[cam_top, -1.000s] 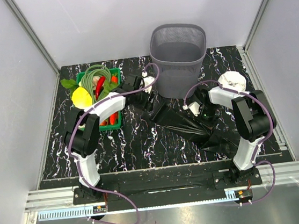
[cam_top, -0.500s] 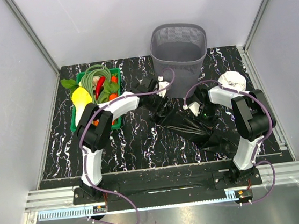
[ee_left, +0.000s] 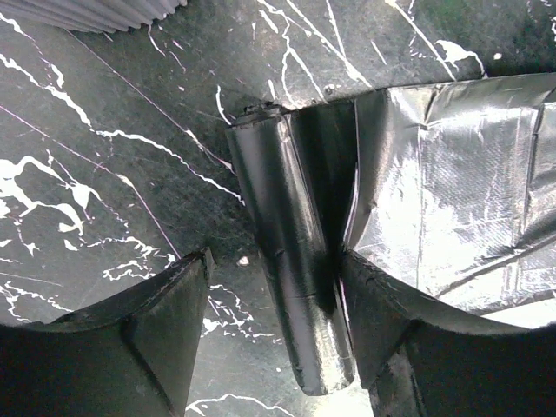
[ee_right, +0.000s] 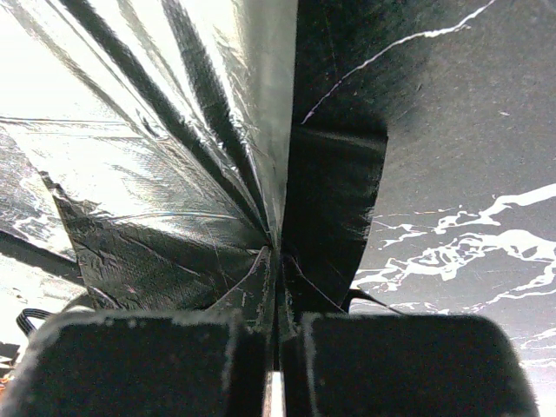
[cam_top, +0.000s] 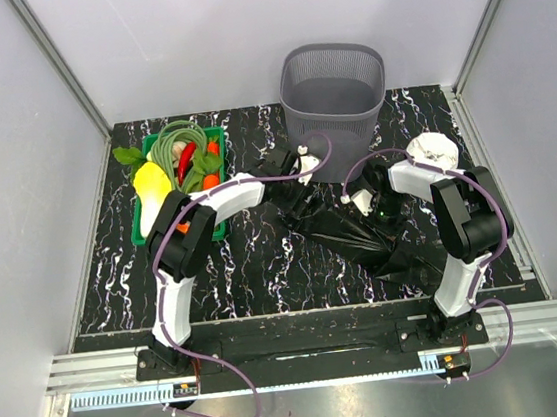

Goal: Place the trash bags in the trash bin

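Only a sliver of trash bin (ee_left: pixel 87 10) past left claw (ee_left: pixel 274 291) and trash bag (ee_left: pixel 452 174).

place: robot lab test cell, def not a home | walls: plain pale panels (cam_top: pixel 238 32) in aluminium posts (cam_top: pixel 59 67) on three sides | bench: black marbled table (cam_top: pixel 256 271), left arm (cam_top: pixel 165 317) and right arm (cam_top: pixel 458 284) bolted along its near edge | props: green crate (cam_top: pixel 222 225) of veg at far left corner, mesh bin (cam_top: pixel 331 92) at far edge
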